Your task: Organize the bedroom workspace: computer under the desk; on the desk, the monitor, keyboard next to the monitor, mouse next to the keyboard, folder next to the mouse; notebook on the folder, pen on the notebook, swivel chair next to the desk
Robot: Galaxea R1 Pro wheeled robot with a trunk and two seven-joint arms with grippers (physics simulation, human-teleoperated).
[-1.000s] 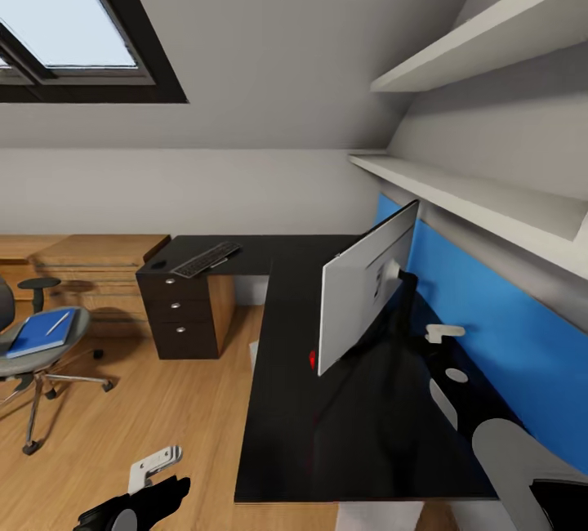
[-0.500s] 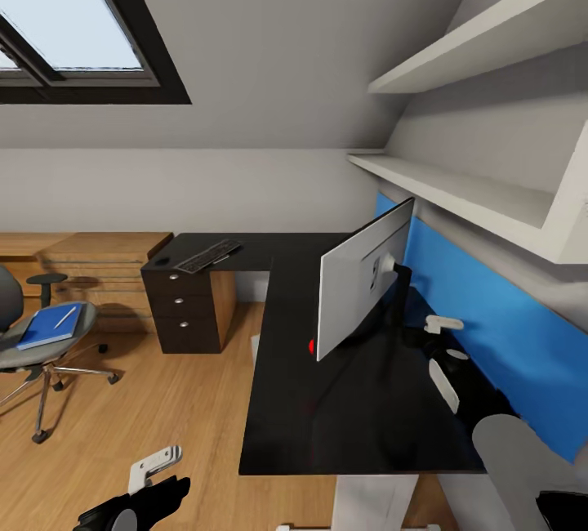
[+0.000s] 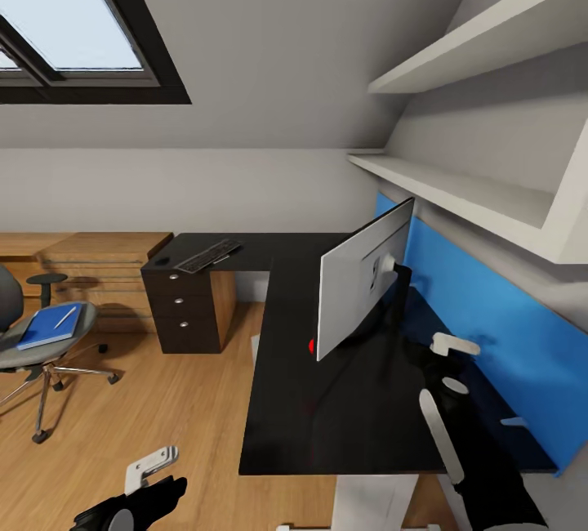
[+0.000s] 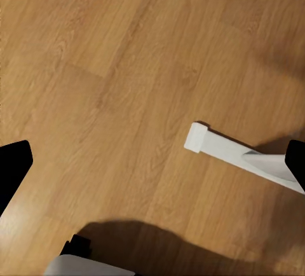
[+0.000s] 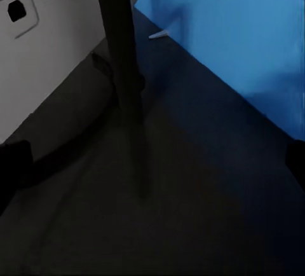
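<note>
Reaching behind the monitor (image 3: 365, 286), your right gripper (image 3: 454, 345) hangs over the desk (image 3: 327, 417) near its wall-side edge, beside the blue wall panel (image 3: 490, 327). Its wrist view looks along the black stand (image 5: 124, 66) and the white back, so you seem to be lining up to reposition the screen. In that view its dark fingertips sit at opposite edges, so it reads as spread wide and empty.

The monitor stands on the desk's near wing, angled, its red dot (image 3: 311, 345) low toward the room-side edge. The keyboard (image 3: 206, 256) lies at the far wing's end, above the drawers (image 3: 181, 312), with the mouse (image 3: 161, 261) just beside it at the corner. That is well apart from the monitor, so both need moving closer.

The chair (image 3: 37, 343) stands away from the desk, carrying the folder (image 3: 51, 327) on its seat, a pen (image 3: 65, 317) lying on top.

Your left gripper (image 3: 151, 466) idles low over the floor (image 4: 127, 85), spread wide and holding nothing, clear of your right arm's work.
</note>
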